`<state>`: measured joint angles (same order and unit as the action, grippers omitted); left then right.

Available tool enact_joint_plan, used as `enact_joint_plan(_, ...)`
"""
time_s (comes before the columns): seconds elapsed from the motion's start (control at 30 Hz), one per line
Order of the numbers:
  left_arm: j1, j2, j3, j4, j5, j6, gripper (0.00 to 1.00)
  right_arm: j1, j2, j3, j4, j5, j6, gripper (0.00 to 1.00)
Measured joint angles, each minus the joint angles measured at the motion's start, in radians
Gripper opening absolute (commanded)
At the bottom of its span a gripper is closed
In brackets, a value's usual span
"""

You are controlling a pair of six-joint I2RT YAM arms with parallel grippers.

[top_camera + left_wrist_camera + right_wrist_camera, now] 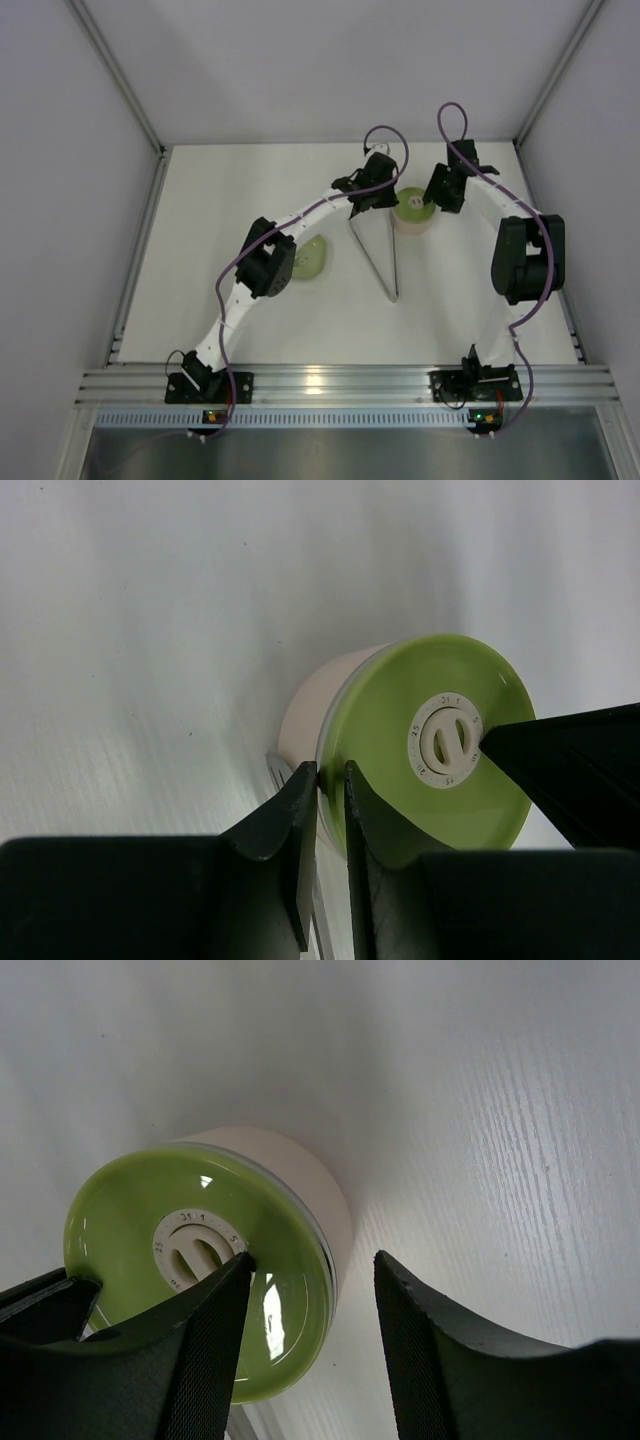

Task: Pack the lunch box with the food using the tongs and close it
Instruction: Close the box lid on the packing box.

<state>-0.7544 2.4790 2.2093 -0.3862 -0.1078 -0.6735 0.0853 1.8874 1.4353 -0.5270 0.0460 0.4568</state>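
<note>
The lunch box point(412, 224) stands at the table's middle back, a pale round tin point(310, 700) with the green lid point(420, 710) lying on it, white centre mark up. My left gripper point(330, 770) is shut at the lid's left rim, one finger outside and one on top. My right gripper point(312, 1258) is open over the lid point(130, 1210): its left fingertip point(235, 1270) touches the white mark, while the other finger hangs beyond the tin's side. The tongs point(380, 262) lie flat on the table, just in front of the tin. No food shows in any view.
A light green plate point(312, 262) lies left of the tongs, partly under my left arm's elbow point(268, 258). White walls with metal rails enclose the table on three sides.
</note>
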Motion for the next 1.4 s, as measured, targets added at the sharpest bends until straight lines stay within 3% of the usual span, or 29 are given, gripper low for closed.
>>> enact_joint_plan(0.47, 0.001, -0.014, -0.048, 0.052, 0.014, -0.005, 0.18, 0.004, 0.005, -0.031, 0.071, -0.024, 0.016, 0.52)
enact_joint_plan(0.8, 0.001, -0.023, -0.066, 0.066, 0.009, -0.002, 0.25, 0.004, -0.004, -0.034, 0.062, -0.018, 0.015, 0.53)
enact_joint_plan(0.87, 0.001, -0.024, -0.067, 0.066, 0.008, 0.002, 0.30, 0.005, -0.007, -0.034, 0.056, -0.016, 0.014, 0.54)
enact_joint_plan(1.4, 0.003, -0.036, -0.064, 0.034, 0.014, 0.057, 0.36, 0.005, -0.105, 0.039, -0.130, 0.013, -0.008, 0.56)
